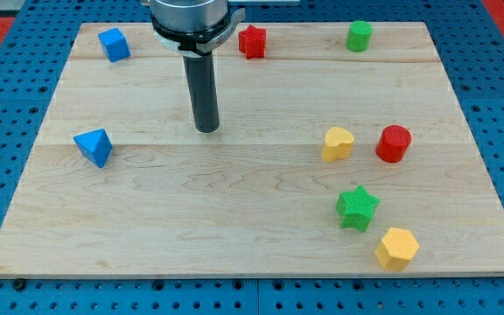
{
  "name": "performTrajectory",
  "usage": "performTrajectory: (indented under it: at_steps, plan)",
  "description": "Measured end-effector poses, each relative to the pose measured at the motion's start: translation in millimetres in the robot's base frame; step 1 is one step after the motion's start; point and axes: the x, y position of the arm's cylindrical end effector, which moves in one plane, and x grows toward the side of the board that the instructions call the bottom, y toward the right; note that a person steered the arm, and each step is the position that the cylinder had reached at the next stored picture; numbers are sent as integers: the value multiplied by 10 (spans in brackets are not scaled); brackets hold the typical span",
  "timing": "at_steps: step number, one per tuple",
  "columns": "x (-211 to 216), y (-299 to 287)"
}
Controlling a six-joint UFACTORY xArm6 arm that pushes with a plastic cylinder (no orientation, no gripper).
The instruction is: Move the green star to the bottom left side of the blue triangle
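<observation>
The green star (pixel 357 207) lies at the view's lower right on the wooden board (pixel 234 227). The blue triangle (pixel 94 146) lies at the view's left, about mid-height. My tip (pixel 206 129) rests on the board at the centre-left, right of the blue triangle and well up and left of the green star. It touches no block.
A blue cube (pixel 114 44) is at the top left, a red star (pixel 252 41) and a green cylinder (pixel 359 36) along the top. A yellow heart (pixel 337 143) and a red cylinder (pixel 394 143) sit above the green star. A yellow hexagon (pixel 397 248) sits just below-right of it.
</observation>
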Motion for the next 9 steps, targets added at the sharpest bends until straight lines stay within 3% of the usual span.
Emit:
performTrajectory:
  at_steps: [4, 7, 9]
  plan:
    - [-250, -83]
    - [-338, 1288]
    - [-338, 1468]
